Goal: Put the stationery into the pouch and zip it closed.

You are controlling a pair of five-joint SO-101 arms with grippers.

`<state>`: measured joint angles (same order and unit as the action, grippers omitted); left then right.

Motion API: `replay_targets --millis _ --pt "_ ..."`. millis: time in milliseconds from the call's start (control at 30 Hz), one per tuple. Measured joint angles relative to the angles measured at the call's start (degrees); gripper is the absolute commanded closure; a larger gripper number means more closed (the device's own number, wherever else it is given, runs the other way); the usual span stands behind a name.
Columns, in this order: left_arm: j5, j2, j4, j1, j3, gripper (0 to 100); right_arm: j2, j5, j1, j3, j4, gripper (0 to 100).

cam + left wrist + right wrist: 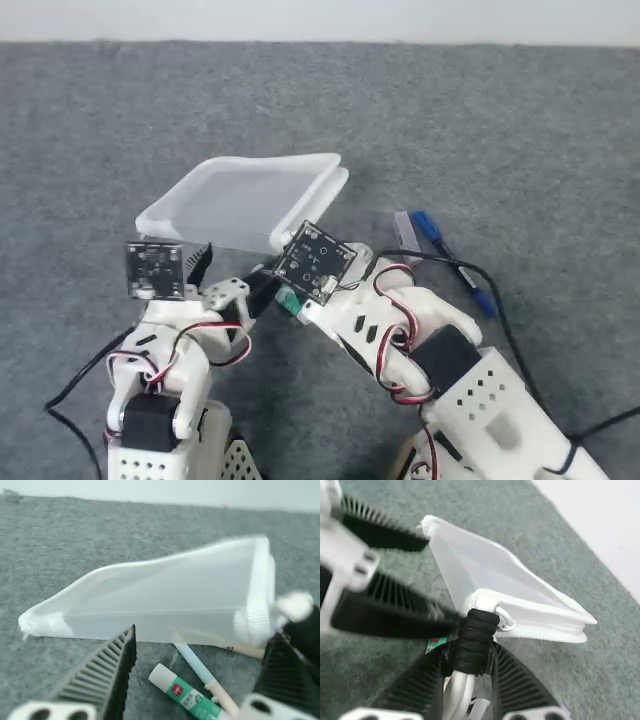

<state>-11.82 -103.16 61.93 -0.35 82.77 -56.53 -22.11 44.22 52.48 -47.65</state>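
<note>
The pouch [240, 205] stood tilted over the tabletop [500, 130], one corner between the jaws of the right gripper [475, 626]. Before its near edge (toward the arms) lay a glue stick [187, 696] just beside a pencil [200, 667]; a pen [452, 262] lay apart to the pouch's right.

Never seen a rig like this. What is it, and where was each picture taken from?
Two robot arms sit side by side at a grey table. One picture looks down from above; the other two come from cameras on each arm's wrist. The right gripper has its fingers shut on the zip end of a translucent pouch, with that end raised. The left gripper is open nearby. A glue stick, a pale blue pen and a dark blue pen lie on the table.
</note>
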Motion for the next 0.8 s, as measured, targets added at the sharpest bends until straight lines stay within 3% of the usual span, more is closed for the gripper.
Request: replay_targets --millis 433,800 --pt "-0.79 0.0 -0.09 -1.76 0.0 65 0.0 0.09 1.49 0.0 -1.85 99.3" --pt "-0.79 0.0 -0.09 -7.82 0.0 69 0.0 0.0 2.46 0.26 -2.55 99.3"
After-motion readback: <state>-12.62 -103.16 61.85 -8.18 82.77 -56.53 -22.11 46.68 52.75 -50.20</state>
